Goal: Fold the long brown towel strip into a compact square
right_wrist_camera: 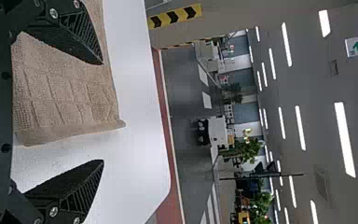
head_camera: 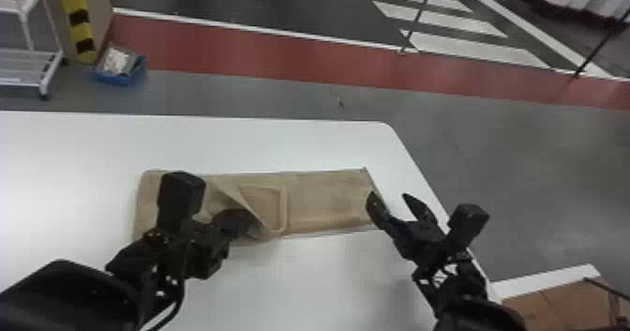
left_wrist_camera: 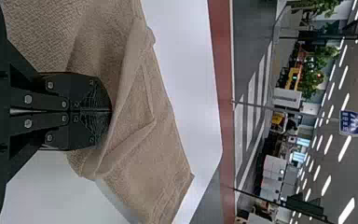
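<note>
Right now, the left gripper (head_camera: 246, 224) is at the loose folded flap of the brown towel (head_camera: 328, 199). Its fingers are pressed tight together, and their tips touch the cloth. I cannot tell if a bit of cloth is pinched between them. The right gripper (head_camera: 390, 196) has its fingers wide apart and grasps nothing. They are at the towel's right end, one of them by its edge and the other over the bare white table (head_camera: 281, 142).

The towel lies on the table in a long strip. Near its middle, the flap is bent over on a slant, like a soft triangle with a thick, rounded edge. The rest of the right side lies mostly flat. The cloth looks fuzzy and bumpy, and its end has little squares pressed into it, a bit like a waffle.

The table is smooth, with a rounded corner. The right fingers (right_wrist_camera: 81, 39) are black and pointy, with rows of ridges on them. The left fingers (left_wrist_camera: 93, 95) are black too, with a round front and shiny round screws.
</note>
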Motion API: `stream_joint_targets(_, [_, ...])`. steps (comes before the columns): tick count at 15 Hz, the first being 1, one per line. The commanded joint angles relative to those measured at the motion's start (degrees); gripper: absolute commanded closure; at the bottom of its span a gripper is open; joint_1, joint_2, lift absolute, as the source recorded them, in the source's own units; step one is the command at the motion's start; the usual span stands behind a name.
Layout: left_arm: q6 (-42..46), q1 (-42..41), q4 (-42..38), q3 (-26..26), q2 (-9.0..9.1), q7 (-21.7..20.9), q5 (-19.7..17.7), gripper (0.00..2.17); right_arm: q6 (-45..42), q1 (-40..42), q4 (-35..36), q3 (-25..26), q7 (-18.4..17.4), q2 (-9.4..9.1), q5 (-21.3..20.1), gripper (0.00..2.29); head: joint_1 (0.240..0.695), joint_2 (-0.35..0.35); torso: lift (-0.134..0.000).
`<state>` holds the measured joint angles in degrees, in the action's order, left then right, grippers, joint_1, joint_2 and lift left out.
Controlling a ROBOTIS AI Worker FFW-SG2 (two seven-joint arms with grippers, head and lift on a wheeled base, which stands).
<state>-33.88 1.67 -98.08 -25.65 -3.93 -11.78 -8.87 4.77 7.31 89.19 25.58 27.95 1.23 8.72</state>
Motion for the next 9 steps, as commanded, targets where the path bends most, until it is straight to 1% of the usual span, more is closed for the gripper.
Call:
stream_joint_targets(1, [0.35, 2.55, 2.81, -2.47, 1.12, 0.88, 0.08, 1.97, -0.24, -0.19, -0.60, -0.01, 0.44, 0.00, 1.65, 0.15, 0.695, -0.350, -0.124])
stream_joint_targets(3, [1.58, 3.43, 4.39, -3.70, 2.88, 1.05, 0.79, 1.97, -0.24, -0.19, -0.60, -0.09, 0.61, 0.00, 2.26, 0.15, 0.695, -0.350, -0.124])
stream_joint_targets(4, [1.93, 3.51, 4.57, -4.58, 3.05, 1.41, 0.79, 1.97, -0.06, -0.19, -0.60, -0.09, 0.88, 0.00, 2.70, 0.15, 0.695, -0.350, -0.124])
stream_joint_targets(6, [2.81, 3.51, 4.21, -5.29, 3.05, 1.49, 0.70, 1.97, 1.70, -0.19, 0.10, -0.18, 1.23, 0.00, 3.67, 0.17, 0.695, -0.350, -0.124])
stream_joint_targets(7, [2.81, 3.16, 3.60, -4.67, 2.96, 1.49, 0.52, 1.97, 4.51, 0.07, 1.77, -0.36, 1.23, 0.00, 3.85, 0.21, 0.695, -0.350, -0.124])
stream_joint_targets(9, [2.81, 1.58, -0.36, -2.74, 2.17, 1.49, 0.35, 1.97, 11.19, 0.87, 6.61, -1.32, 0.97, -0.62, 5.25, 0.29, 0.695, -0.350, -0.124])
